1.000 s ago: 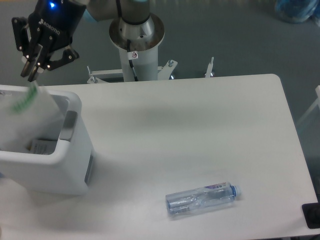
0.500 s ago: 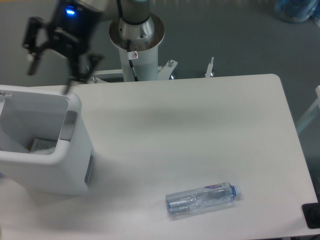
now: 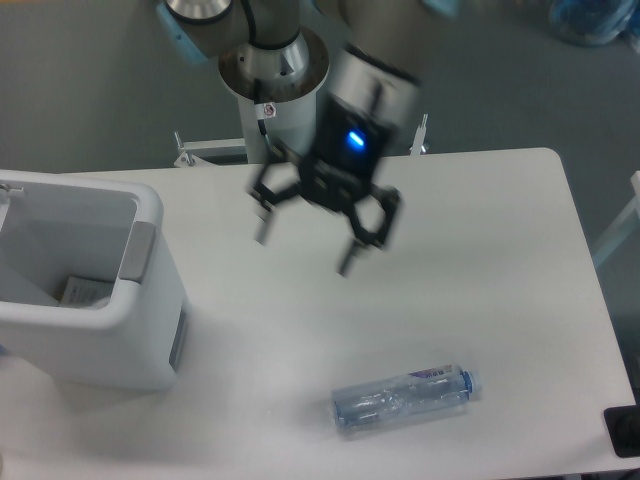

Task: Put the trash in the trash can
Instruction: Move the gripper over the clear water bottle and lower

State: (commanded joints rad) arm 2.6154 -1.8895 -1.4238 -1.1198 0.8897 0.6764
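Over the middle of the table (image 3: 480,240) hangs the gripper (image 3: 303,252), its fingers spread wide and holding nothing. The bottle (image 3: 403,398) lies on its side near the front edge. The bin (image 3: 150,300) stands at the left with something pale inside.

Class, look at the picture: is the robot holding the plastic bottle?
No: the bottle lies on the table, apart from the open, empty gripper above it.
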